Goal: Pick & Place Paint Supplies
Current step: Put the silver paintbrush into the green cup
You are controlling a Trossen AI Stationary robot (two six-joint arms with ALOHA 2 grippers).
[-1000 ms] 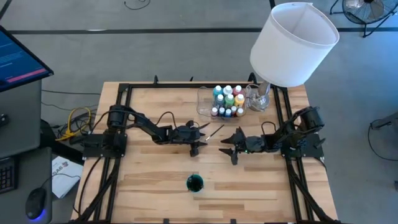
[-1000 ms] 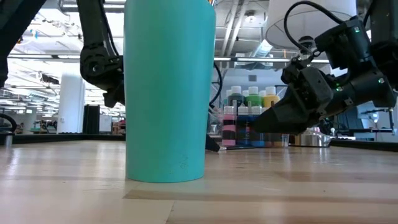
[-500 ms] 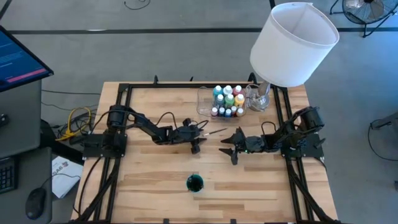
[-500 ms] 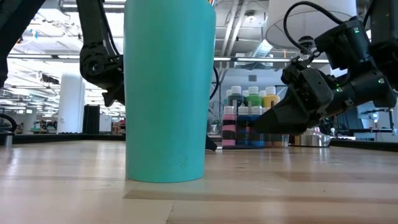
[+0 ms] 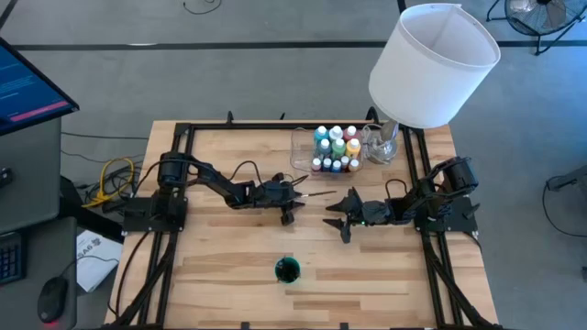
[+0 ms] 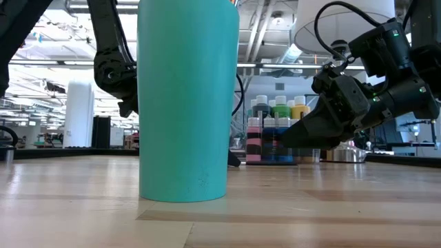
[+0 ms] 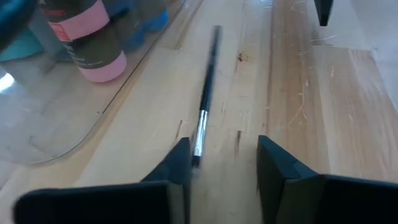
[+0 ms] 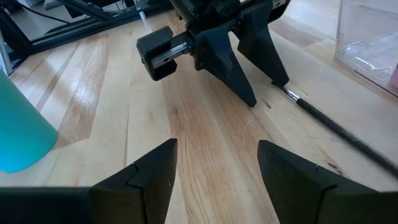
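A thin dark-handled brush [image 5: 316, 193] lies flat on the wooden table, running left to right. In the left wrist view the brush [image 7: 206, 81] points away from me, its metal-collared bristle end between the tips of my open left gripper [image 7: 221, 165], close to one finger. My left gripper [image 5: 292, 200] is low over the table's middle. My right gripper [image 5: 339, 218] waits open to the brush's right and near side, with nothing between its fingers. Several white-capped paint bottles [image 5: 336, 149] stand in a clear tray [image 5: 303, 151] at the far side. My left gripper's one finger [image 7: 180, 163] stands right beside the brush's bristle end [image 7: 198, 149], which lies on the table. The fingers come slanting down from the table's left, along the brush. Whether the finger touches the brush, I cannot tell.
A tall teal cup [image 5: 287, 269] stands near the front edge, in the middle. A big white lampshade [image 5: 431, 64] on a glass base [image 5: 385, 142] overhangs the far right corner. A black frame [image 5: 183, 128] borders the table.
The brush has turned about on the table: it lay slanted, its right end farther back, and now lies nearly left to right. Its left end has swung toward the far edge, by my left gripper's fingers.
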